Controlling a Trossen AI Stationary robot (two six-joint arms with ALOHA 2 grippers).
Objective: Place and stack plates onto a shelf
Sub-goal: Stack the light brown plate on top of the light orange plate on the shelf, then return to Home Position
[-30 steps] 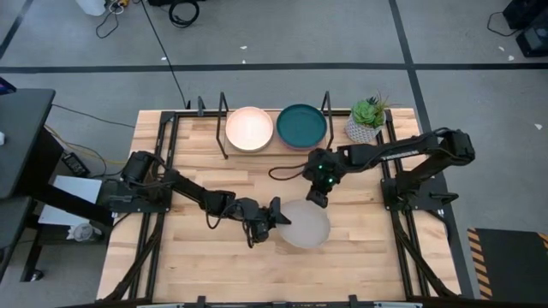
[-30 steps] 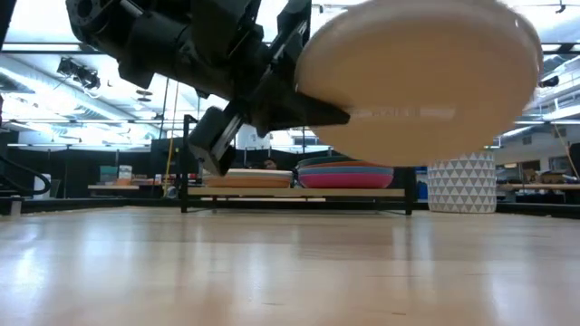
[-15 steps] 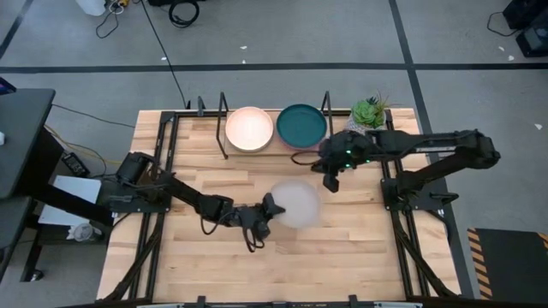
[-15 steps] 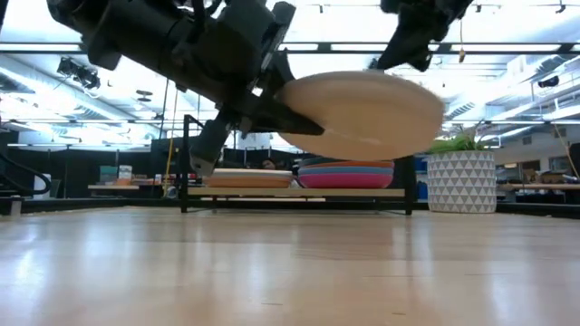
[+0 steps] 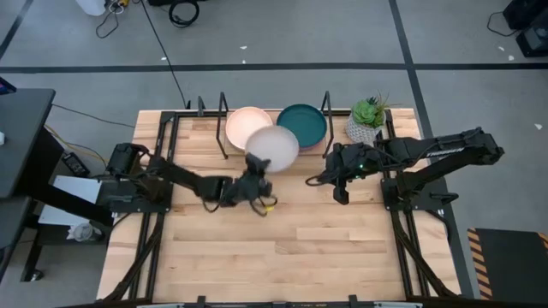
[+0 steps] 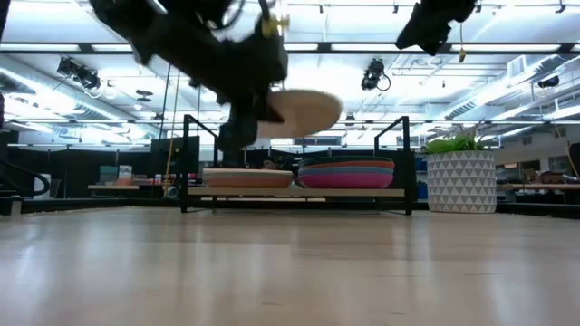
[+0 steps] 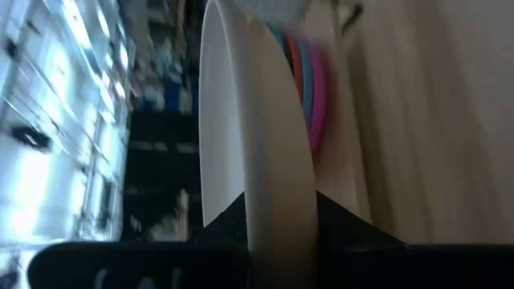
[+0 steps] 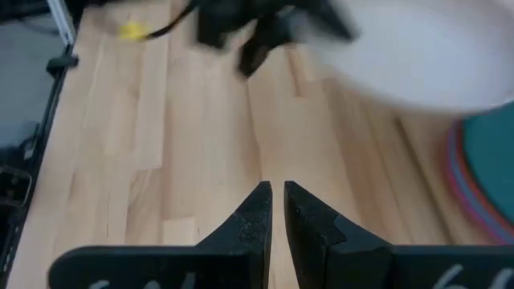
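Observation:
My left gripper (image 5: 256, 171) is shut on a pale grey plate (image 5: 272, 147) and holds it in the air over the shelf's front edge. The plate partly overlaps the cream-pink plate (image 5: 244, 125) on the shelf (image 6: 294, 192). In the low view the grey plate (image 6: 304, 110) hangs above the two stacks. A dark teal plate (image 5: 301, 125) tops the right stack (image 6: 346, 172), whose lower plates show magenta and blue rims. My right gripper (image 5: 342, 190) is shut and empty, right of the plates, above the table. My left gripper pinches the grey plate's rim (image 7: 277, 210) between its two fingers, one finger (image 7: 229, 229) on each face. The fingers come from the table's near-left side, roughly level. The plate is lifted clear, slightly tilted, above the shelf's left stack.
A small potted green plant (image 5: 366, 120) stands at the shelf's right end. Black metal upright loops (image 6: 188, 163) frame the shelf. Bare wooden tabletop (image 5: 291, 248) lies toward the near edge.
My left gripper has carried the grey plate from the middle of the table up and toward the far edge, over the shelf's left stack. My right gripper has drawn away from the plate toward the table's right edge.

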